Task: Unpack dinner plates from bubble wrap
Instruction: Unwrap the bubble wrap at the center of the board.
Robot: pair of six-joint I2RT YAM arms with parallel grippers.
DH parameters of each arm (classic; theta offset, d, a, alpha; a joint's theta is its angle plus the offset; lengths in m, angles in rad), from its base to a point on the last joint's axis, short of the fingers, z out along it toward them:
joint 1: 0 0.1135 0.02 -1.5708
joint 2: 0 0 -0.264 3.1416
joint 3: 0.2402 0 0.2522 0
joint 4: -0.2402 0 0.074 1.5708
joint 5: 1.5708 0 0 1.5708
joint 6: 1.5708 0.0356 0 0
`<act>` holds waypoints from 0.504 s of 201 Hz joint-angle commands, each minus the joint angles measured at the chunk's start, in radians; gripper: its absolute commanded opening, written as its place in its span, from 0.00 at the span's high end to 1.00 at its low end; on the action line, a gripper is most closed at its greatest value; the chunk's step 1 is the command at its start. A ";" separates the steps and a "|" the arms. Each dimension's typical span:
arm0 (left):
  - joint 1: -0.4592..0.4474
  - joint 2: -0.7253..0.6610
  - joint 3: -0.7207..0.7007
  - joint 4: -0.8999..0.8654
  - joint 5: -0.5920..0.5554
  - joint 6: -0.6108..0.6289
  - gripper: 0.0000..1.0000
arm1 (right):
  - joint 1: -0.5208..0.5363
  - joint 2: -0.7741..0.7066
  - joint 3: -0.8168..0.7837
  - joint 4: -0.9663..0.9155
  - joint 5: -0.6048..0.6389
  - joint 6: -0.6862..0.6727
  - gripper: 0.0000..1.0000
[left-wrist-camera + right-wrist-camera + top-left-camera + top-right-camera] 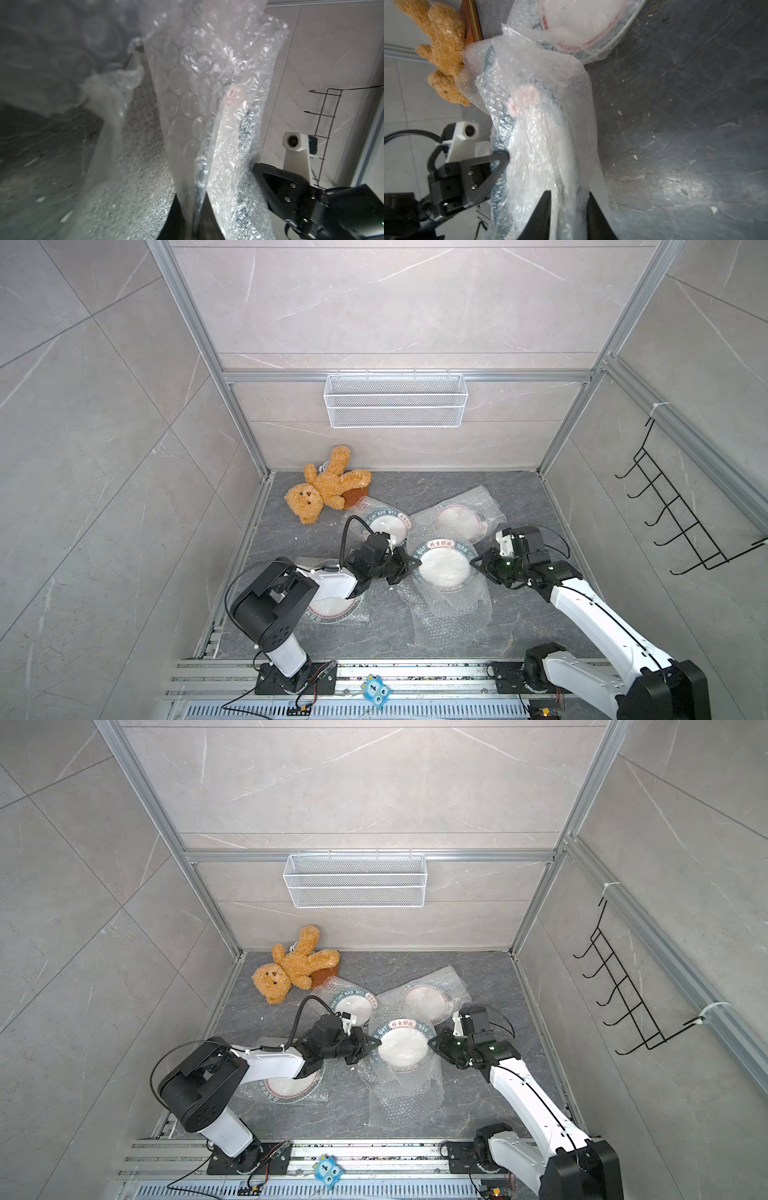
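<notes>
— What sat nearest the lens?
— A small blue toy point(376, 691) on the front rail point(436, 672), between the two arm bases.
— And the arms?
— The left arm point(332, 583) was folded sharply at the elbow, its forearm running toward the middle. The left gripper point(410, 563) was clenched on the wrap point(449, 614) at the left rim of the middle plate point(444, 568). The wrist view showed the sheet pinched between the fingers point(175, 220). The right arm point(590, 614) stretched long from its base, wrist bent inward. The right gripper point(474, 562) met the same plate's opposite rim, jaws standing apart with the wrapped edge between them.
— Where were the plates?
— Three lay on the dark surface point(540, 626) and the middle one was held just off it, each inside wrap. The middle plate was between the grippers, two lay behind it point(388, 526) point(459, 522), and one lay under the left forearm point(332, 608).
— Anything legible?
— White letters on the green band of the back left plate looked like "NAN MEI". The middle plate's red patch point(439, 544) carried Chinese characters too small for me to read.
— Room to move?
— Bare surface lay at the front right and along the left wall. A bear point(324, 489) lay on a brown slab point(358, 494) in the back left corner, just beside the nearest wrap. A metal frame point(249, 439) bounded the surface. A basket point(395, 400) hung on the back wall and hooks point(681, 514) on the right wall.
</notes>
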 commanded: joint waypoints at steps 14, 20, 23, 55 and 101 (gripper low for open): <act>-0.002 -0.082 0.071 -0.171 -0.045 0.078 1.00 | -0.010 -0.021 0.123 -0.118 0.099 -0.085 0.15; -0.002 -0.085 0.075 -0.183 -0.047 0.082 1.00 | -0.018 -0.019 0.133 -0.126 0.103 -0.086 0.11; -0.002 -0.088 0.075 -0.188 -0.047 0.086 1.00 | -0.024 -0.018 0.136 -0.128 0.102 -0.086 0.09; 0.011 -0.156 0.087 -0.323 -0.083 0.143 1.00 | -0.091 0.016 0.133 -0.117 0.017 -0.092 0.00; 0.089 -0.343 0.032 -0.537 -0.095 0.222 1.00 | -0.091 0.057 0.038 -0.091 -0.009 -0.147 0.00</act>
